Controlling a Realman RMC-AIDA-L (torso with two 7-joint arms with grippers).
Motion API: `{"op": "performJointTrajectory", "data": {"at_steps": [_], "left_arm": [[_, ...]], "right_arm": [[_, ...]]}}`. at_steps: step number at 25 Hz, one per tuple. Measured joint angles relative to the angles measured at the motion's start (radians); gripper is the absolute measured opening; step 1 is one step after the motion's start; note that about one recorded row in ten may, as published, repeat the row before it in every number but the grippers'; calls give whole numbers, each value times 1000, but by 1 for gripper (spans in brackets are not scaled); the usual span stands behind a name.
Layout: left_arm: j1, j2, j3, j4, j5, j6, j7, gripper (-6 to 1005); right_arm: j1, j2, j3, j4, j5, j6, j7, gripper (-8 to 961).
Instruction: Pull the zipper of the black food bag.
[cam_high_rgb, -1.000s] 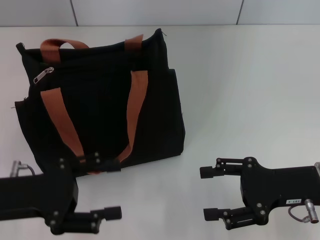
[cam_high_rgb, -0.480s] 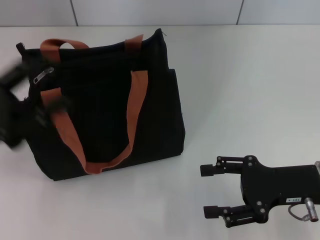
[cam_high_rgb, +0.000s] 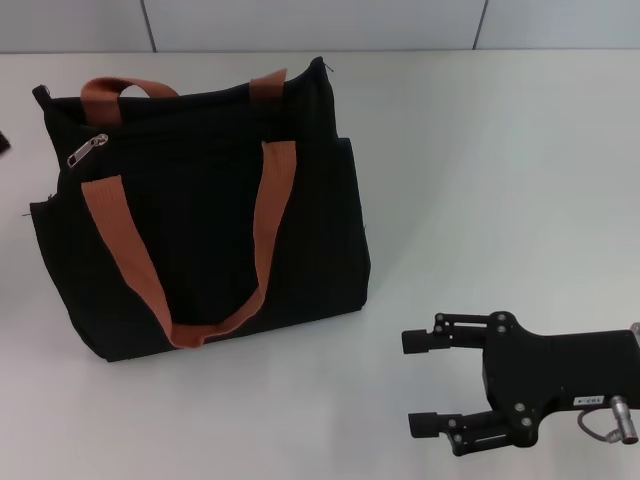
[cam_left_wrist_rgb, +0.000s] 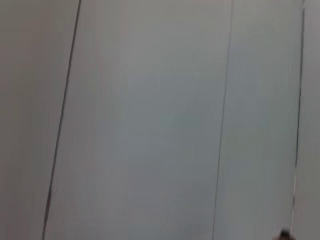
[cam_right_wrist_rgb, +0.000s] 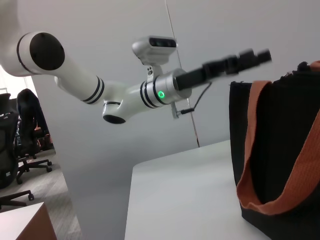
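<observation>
On the counter (cam_high_rgb: 480, 180), the black food bag (cam_high_rgb: 200, 210) stands upright, zipper (cam_high_rgb: 86, 150) along the top. Right pincer (cam_high_rgb: 420, 382) rests nearby, fingers apart; left pincer (cam_right_wrist_rgb: 250, 56) hangs raised, its fingers unreadable.

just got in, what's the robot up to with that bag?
Nothing is gripped yet. The black food bag stands on the table, its zipper pull near the top corner on the robot's left. The left tool is raised beside the bag. The right tool sits open, low on the right, apart from the bag.
</observation>
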Motion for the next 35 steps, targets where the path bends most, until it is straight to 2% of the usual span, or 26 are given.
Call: {"op": "performJointTrajectory", "data": {"at_steps": [2, 4, 7, 10, 18, 26, 31, 35], "left_arm": [[0, 16, 1, 8, 69, -44, -3, 749], [-1, 22, 4, 20, 140, -61, -6, 748], [-5, 23, 6, 42, 217, -56, -8, 745], [-14, 12, 5, 58, 265, -48, -2, 743], [-43, -5, -3, 61, 264, -101, 33, 736], [-53, -2, -4, 77, 270, -123, 39, 730], [-32, 6, -5, 93, 270, -99, 38, 726], [-19, 1, -38, 96, 264, -98, 45, 723]], "right_arm": [[-2, 0, 1, -1, 0, 0, 0, 769], [-4, 0, 2, -1, -1, 0, 0, 767], [-5, 0, 2, -1, -2, 0, 0, 764], [-5, 0, 3, 0, -2, 0, 0, 762], [-4, 0, 2, 1, -2, 0, 0, 755], [-8, 0, 4, 2, -2, 0, 0, 748], [-9, 0, 5, 1, -2, 0, 3, 744], [-8, 0, 5, 0, -2, 0, 3, 740]]}}
